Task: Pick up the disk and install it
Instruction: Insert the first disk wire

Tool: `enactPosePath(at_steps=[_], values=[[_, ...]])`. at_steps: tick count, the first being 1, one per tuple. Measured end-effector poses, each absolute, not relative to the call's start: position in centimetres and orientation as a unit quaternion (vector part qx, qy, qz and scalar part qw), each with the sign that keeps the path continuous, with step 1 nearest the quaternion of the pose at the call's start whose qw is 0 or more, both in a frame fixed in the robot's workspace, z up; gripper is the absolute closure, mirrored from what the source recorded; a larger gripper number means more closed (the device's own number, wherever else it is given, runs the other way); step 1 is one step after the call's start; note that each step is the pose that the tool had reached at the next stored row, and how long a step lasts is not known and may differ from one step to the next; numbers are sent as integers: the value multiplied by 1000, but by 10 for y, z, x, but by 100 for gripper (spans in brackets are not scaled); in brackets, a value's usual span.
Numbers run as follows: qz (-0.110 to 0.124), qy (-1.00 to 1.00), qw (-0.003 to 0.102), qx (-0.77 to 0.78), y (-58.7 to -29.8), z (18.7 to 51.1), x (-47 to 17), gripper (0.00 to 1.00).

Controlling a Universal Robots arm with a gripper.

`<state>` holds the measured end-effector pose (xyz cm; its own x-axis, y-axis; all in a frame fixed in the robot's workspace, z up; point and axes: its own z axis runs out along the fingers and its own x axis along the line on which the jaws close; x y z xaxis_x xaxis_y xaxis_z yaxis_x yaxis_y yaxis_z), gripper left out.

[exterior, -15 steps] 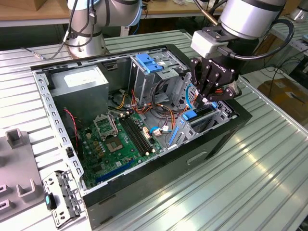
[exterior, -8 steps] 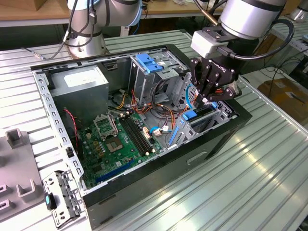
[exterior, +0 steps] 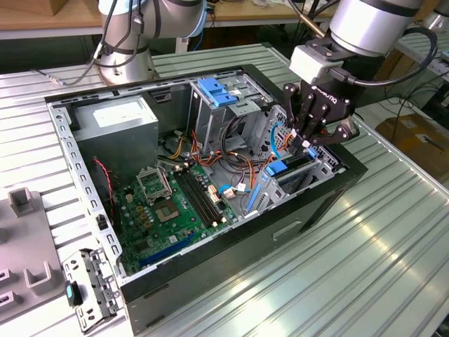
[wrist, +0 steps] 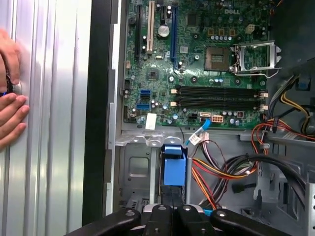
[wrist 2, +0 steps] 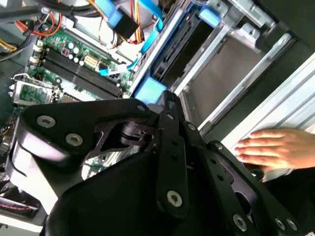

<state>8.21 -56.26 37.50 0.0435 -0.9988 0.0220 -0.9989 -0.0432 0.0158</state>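
Your gripper [exterior: 309, 142] hangs over the drive cage [exterior: 321, 168] at the corner of the computer case [exterior: 280, 226] on the exterior view's right, close above the disk [wrist 2: 183, 51]. The disk stands on edge down in that cage, with its blue end tab [wrist: 174, 166] facing the circuit board [exterior: 175, 203]. The gripper is shut. It does not have hold of the disk but merely sits over it.

Seating is probably your first worry. The views do not show whether the disk is fully home. If it sits crooked in its rails, a downward push would likely jam it or bend the thin cage walls.

The cables [wrist: 221, 172] are the second. A bundle of orange, red and black ones lies just beside the cage, between it and the circuit board. The wide gripper could catch a loop there and tug a plug loose.

The third is the person. A hand [wrist 2: 275, 147] rests flat on the bench [exterior: 365, 267] just beside the case's outer wall, near the arm. A sideways swing could strike it. If that hand nudges the case, the cage would shift under the gripper and spoil the alignment.
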Motion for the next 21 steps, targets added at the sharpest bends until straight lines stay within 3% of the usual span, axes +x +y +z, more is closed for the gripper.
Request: enactPosePath(at_steps=[6, 14, 21], values=[[0, -667, 11, 745, -562, 377, 94, 89], [-5, -666, 17, 746, -553, 375, 135, 89], [-10, -641, 14, 767, -553, 378, 143, 89]])
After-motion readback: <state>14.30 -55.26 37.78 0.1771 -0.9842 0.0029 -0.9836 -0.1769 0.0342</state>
